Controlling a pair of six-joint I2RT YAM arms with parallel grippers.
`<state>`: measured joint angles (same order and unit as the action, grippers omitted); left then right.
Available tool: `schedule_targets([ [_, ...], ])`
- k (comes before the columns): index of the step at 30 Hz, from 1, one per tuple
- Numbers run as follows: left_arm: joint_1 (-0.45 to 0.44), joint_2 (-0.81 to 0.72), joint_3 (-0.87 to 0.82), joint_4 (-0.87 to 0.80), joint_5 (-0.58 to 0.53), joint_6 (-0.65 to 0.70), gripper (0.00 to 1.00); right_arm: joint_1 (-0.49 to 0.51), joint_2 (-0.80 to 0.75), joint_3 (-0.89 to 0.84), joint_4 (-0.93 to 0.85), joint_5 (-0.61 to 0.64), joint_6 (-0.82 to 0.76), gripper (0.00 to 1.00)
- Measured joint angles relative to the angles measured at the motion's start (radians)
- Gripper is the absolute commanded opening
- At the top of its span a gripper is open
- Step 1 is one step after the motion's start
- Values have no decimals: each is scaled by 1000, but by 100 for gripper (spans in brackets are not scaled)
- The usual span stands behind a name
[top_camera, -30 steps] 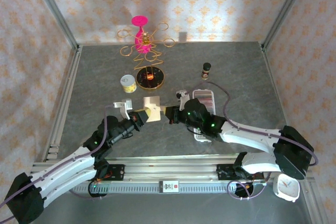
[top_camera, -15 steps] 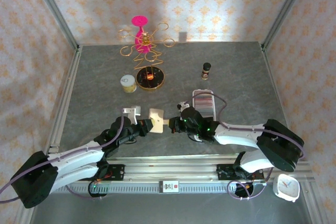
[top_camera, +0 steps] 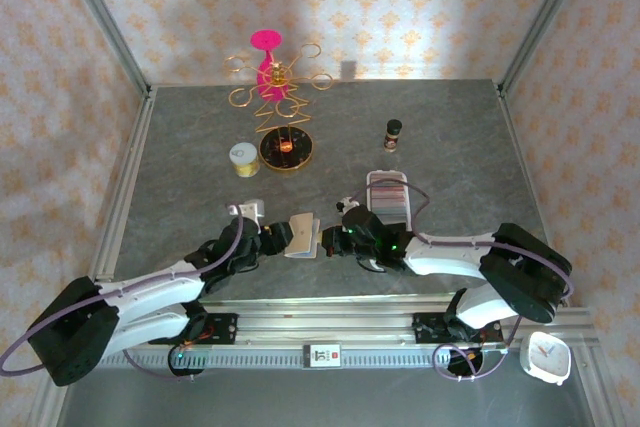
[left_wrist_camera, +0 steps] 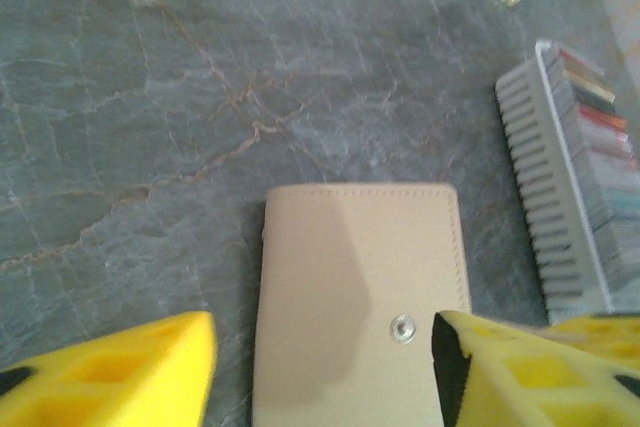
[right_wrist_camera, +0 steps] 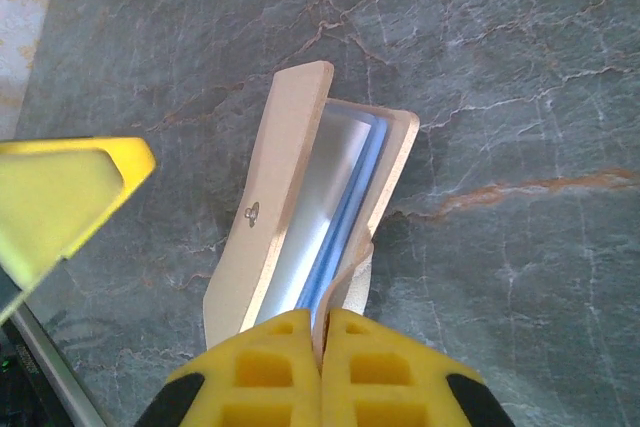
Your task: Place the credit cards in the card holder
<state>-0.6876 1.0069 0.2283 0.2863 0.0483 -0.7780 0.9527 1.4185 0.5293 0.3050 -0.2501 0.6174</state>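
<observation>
On the grey veined table (top_camera: 180,197), the long white perforated tray (left_wrist_camera: 528,197) runs off the right edge of the left wrist view. That cuts off part of the row of thin grey, pinkish and dark credit cards (left_wrist_camera: 600,122) standing in it. The small beige leather-like card holder (right_wrist_camera: 285,207) sits half open between both grippers, its near end hidden. The right gripper (right_wrist_camera: 322,319) is pinched tight on 1 flap. The left gripper (left_wrist_camera: 322,337) gapes wide, gripping nothing. Compared with 1 second ago, holder and grippers are nearer the arm bases. A small dark bottle (top_camera: 393,133) stands beyond the tray.
</observation>
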Motion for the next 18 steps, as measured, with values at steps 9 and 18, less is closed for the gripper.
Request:
schedule_targets([
  [9, 0, -58, 27, -13, -32, 19, 76, 0, -56, 2, 3, -8, 0, 0],
  [18, 0, 70, 84, -13, -11, 44, 76, 0, -58, 8, 3, -10, 0, 0],
])
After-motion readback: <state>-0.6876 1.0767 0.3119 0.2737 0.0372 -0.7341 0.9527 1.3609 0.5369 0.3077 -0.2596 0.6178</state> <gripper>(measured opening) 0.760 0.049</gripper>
